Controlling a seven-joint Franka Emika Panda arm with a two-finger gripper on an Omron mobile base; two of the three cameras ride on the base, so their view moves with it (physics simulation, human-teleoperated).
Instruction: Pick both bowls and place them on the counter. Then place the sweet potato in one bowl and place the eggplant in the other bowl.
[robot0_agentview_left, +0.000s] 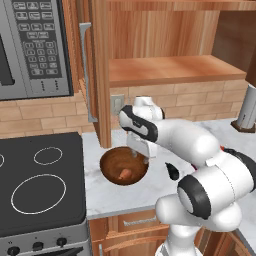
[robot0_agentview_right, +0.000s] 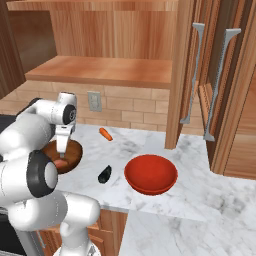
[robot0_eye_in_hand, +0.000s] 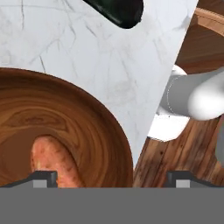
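Two bowls on the counter: brown bowl by the stovetop, red bowl to its right. One sweet potato lies in the brown bowl, long axis tilted. One eggplant sits on the marble between the bowls; one carrot near the wall. Arm bends down over the brown bowl, gripper just above the sweet potato, fingers spread wide, holding nothing.
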